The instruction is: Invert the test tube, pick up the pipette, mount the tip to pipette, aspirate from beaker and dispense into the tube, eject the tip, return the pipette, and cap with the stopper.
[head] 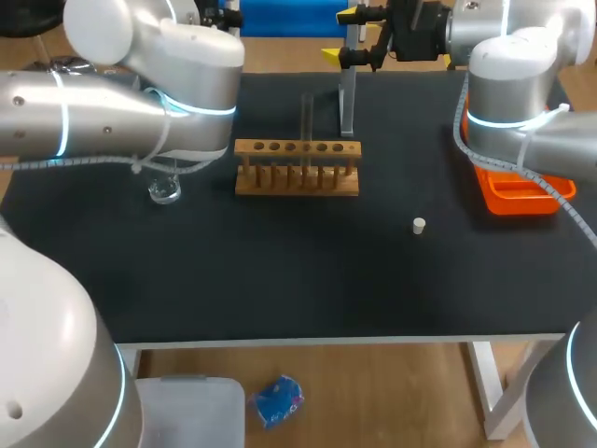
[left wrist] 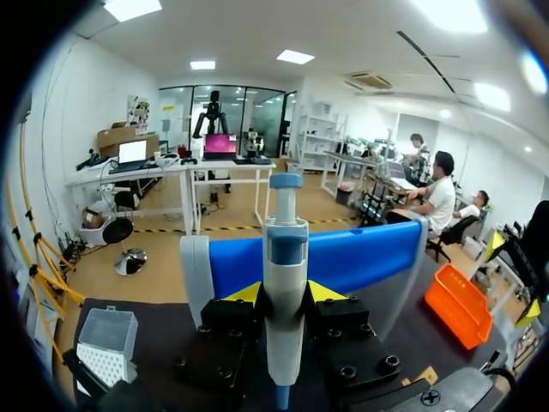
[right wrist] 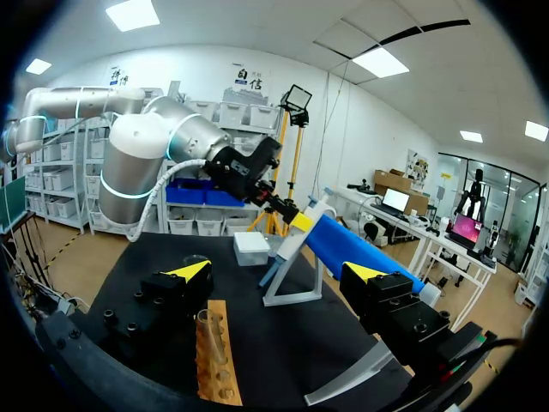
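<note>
Black table (head: 280, 289) first — nearest lies a white stopper (head: 419, 225), alone, well apart from the rack (head: 297, 168), where a tube (head: 306, 121) stands upright. A beaker (head: 164, 189) sits off the rack's left end. Behind, at the stand (head: 347, 98), the left gripper (left wrist: 285, 293) clamps the pipette (left wrist: 285, 257) from both sides — the right gripper (head: 341, 35) hangs near, fingers spread wide.
</note>
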Controlling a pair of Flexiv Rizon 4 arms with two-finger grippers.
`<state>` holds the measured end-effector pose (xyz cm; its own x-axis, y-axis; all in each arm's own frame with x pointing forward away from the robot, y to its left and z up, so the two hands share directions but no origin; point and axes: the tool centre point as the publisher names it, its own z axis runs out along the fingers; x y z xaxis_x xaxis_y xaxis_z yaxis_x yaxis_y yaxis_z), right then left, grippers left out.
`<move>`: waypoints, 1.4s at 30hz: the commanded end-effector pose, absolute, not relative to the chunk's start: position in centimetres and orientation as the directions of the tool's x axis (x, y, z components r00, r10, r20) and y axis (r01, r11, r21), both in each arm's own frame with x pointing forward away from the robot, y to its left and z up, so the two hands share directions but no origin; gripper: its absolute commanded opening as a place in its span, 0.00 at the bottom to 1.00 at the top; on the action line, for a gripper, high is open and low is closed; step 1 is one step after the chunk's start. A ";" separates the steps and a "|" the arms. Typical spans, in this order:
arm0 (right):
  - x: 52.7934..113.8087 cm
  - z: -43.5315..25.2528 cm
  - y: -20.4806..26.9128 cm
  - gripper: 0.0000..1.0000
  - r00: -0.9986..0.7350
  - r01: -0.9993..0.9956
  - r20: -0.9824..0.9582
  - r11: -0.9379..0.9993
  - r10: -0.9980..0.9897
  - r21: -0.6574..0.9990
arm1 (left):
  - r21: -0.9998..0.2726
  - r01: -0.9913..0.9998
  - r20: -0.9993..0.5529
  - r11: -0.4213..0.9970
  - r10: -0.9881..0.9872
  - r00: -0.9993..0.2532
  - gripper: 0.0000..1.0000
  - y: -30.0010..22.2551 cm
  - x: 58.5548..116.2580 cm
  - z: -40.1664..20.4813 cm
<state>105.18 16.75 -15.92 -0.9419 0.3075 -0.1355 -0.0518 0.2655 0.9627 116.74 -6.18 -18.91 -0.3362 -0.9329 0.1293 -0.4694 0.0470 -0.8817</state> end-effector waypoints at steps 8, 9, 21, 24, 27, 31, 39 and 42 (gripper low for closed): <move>105.2 -15.9 16.7 1.00 -0.942 -0.052 -0.135 0.265 0.306 0.963 | -0.872 -0.487 0.133 0.043 -0.938 -0.320 0.00 -6.5 117.5 -19.4; 105.2 -15.9 16.7 1.00 -0.942 -0.052 -0.135 0.265 0.306 0.963 | -0.871 -0.489 0.133 0.043 -0.938 -0.319 0.00 -6.5 117.5 -19.4; 105.2 -15.9 16.7 1.00 -0.942 -0.052 -0.135 0.265 0.306 0.963 | -0.863 -0.504 0.133 0.042 -0.943 -0.306 0.00 -6.6 117.6 -20.1; 105.2 -15.9 16.7 1.00 -0.942 -0.052 -0.135 0.265 0.306 0.963 | -0.861 -0.508 0.134 0.042 -0.943 -0.305 0.00 -6.7 117.6 -20.3; 105.2 -15.9 16.7 1.00 -0.942 -0.052 -0.135 0.265 0.306 0.963 | -0.859 -0.510 0.135 0.042 -0.943 -0.305 0.00 -6.8 117.7 -20.4; 105.2 -15.9 16.7 1.00 -0.942 -0.052 -0.135 0.265 0.306 0.963 | -0.858 -0.512 0.137 0.044 -0.941 -0.310 0.00 -7.0 117.8 -20.5; 105.2 -15.9 16.7 1.00 -0.942 -0.052 -0.135 0.265 0.306 0.963 | -0.858 -0.510 0.133 0.057 -0.935 -0.328 0.00 -7.7 117.7 -20.7; 105.2 -15.9 16.7 1.00 -0.942 -0.052 -0.135 0.265 0.306 0.963 | -0.856 -0.514 0.135 0.057 -0.935 -0.328 0.00 -7.8 117.6 -20.9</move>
